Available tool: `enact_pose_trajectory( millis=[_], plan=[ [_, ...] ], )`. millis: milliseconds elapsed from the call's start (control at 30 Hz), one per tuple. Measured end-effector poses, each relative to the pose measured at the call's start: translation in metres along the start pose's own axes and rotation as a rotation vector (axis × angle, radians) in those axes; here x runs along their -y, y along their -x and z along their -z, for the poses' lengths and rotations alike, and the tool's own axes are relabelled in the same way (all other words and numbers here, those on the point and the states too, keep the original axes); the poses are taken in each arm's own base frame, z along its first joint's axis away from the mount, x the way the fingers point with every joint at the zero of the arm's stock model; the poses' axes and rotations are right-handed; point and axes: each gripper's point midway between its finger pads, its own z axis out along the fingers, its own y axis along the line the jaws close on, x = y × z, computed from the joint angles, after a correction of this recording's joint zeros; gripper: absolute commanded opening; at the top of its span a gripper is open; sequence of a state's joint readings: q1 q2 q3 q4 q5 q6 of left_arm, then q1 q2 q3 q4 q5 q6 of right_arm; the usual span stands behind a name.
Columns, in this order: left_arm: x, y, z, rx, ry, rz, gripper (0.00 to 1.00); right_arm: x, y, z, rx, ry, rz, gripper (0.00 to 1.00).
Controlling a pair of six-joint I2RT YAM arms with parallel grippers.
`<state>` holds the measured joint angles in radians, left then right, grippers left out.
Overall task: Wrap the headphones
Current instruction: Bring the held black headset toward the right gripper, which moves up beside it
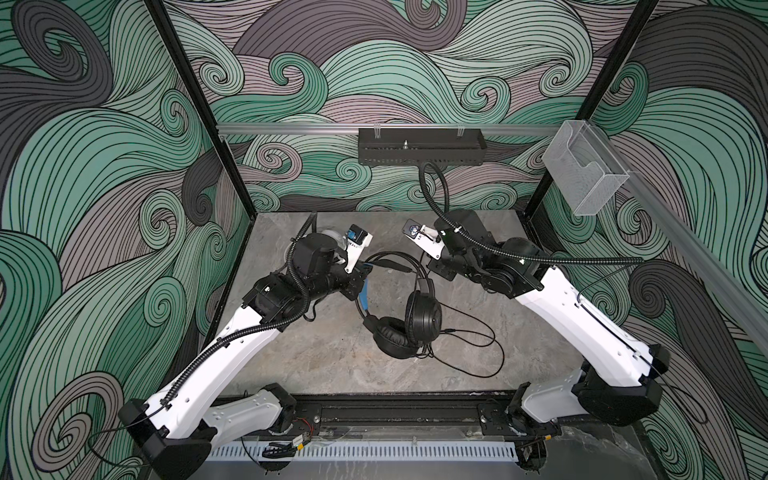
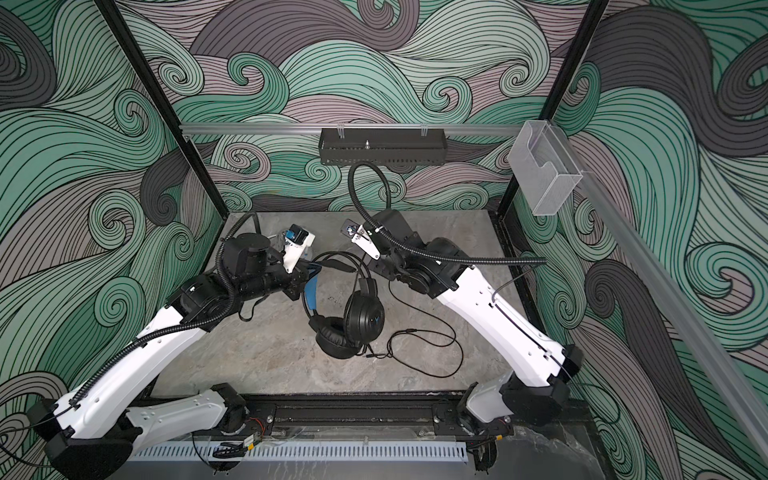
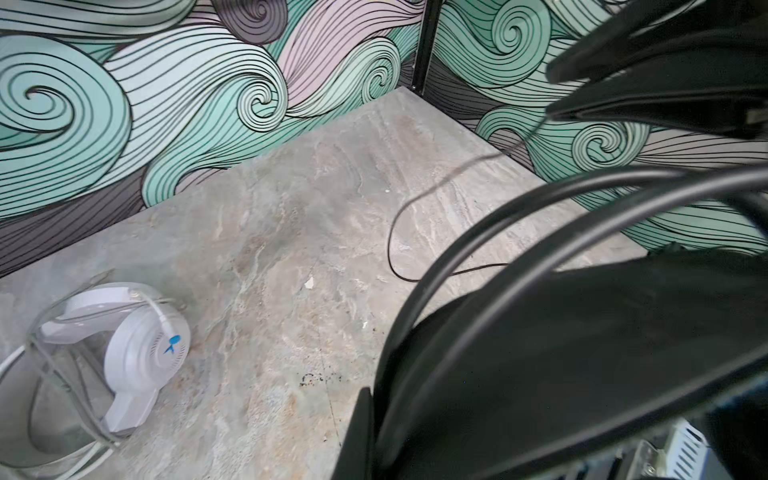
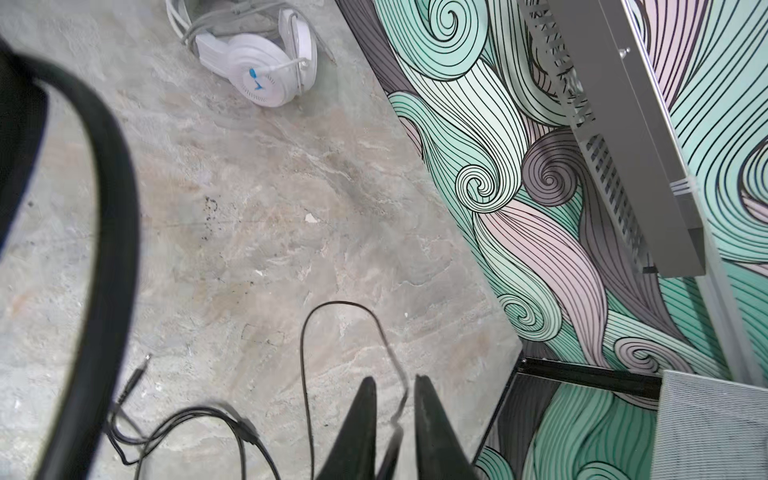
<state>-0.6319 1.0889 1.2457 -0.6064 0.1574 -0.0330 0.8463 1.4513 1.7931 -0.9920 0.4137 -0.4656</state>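
Starting nearest, just to the right of the black headset (image 1: 409,328): black cord (image 1: 484,349) sprawled in loose loops over the table (image 1: 299,365), plug (image 4: 139,372) lying free, so hardly wound at all. Beside that headset on the left: left pincer (image 1: 362,272) clamped on the blue-lined headband (image 1: 365,296), holding it raised. Beside it on the right: right pincer (image 4: 392,380) narrowly parted, with a cord strand slack between the jaws, seemingly ungripped. Farthest beyond it: white headset (image 3: 141,353), with pale cord (image 3: 164,320) apparently looped round the band, likely finished. Roughly half done, judging by this; winding the black cord remains.
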Motion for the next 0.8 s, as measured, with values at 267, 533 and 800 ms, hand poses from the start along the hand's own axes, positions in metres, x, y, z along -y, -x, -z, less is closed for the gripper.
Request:
enact_pose_trajectory(
  millis=[267,533,800],
  plan=[
    [0.009,0.005,0.0,0.021,-0.05,0.038,0.0,0.011,-0.01,0.005,0.017,0.007,-0.075,0.47],
    [0.012,0.017,0.006,0.045,-0.064,0.078,0.0,0.009,-0.024,0.012,0.098,0.049,-0.196,0.68],
    [0.016,0.077,0.029,0.136,-0.072,0.181,0.0,0.015,-0.05,0.023,0.22,0.037,-0.352,0.85]
  ],
)
